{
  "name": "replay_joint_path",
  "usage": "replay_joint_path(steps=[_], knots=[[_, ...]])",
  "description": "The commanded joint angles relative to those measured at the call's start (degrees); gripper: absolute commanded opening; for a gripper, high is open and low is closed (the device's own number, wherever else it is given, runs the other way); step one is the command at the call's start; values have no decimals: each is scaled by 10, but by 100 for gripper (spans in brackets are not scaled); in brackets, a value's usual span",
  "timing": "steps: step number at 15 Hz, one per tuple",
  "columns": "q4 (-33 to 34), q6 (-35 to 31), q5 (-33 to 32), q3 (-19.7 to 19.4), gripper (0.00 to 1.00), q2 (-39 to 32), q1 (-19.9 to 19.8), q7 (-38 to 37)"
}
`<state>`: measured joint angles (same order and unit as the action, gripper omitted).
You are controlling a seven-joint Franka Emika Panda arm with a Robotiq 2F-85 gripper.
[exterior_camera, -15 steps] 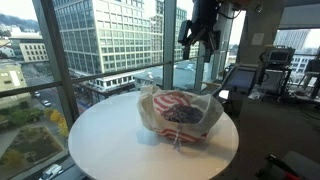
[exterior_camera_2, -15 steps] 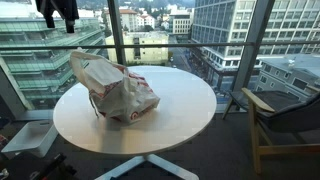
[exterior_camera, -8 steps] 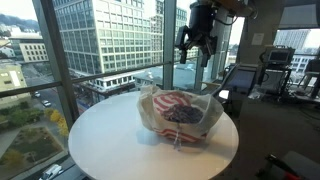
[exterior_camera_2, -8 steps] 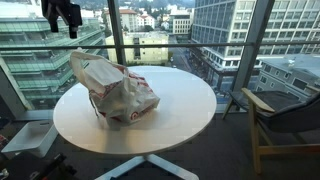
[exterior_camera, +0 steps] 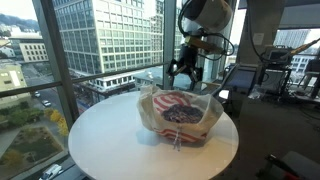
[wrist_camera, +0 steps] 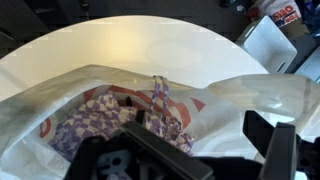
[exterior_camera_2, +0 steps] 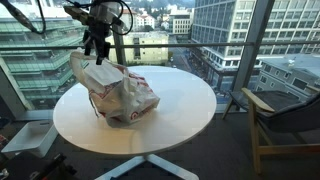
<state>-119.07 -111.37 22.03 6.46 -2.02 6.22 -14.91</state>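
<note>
Your gripper (exterior_camera: 183, 77) hangs wide open and empty just above the plastic bag (exterior_camera: 180, 113) on the round white table (exterior_camera: 105, 140). Tall windows (exterior_camera: 100, 40) stand at the far side.

— What does the arm (exterior_camera: 207, 12) look like?
— In an exterior view, it has pale, rounded shells with darker bands at the joints. Thin black cables (exterior_camera_2: 122, 14) loop beside the wrist.
— And the pincer (exterior_camera: 183, 72)?
— It is black all over, with a blocky body. The wrist view shows matte, angular fingers (wrist_camera: 281, 150). Any markings are too small to tell.
</note>
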Motion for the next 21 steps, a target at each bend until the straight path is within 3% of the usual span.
replay_joint_path(steps=[1,8,12,15,21], knots=[[74,10,36,-11,100,-93,-10,-18],[55,-101,-4,-23,100,-137,5,-106],[39,-171,-76,-40,100,-155,21,-182],[42,-172,-114,-56,100,-177,23,-228],[44,-162,-179,-67,100,-204,31,-245]])
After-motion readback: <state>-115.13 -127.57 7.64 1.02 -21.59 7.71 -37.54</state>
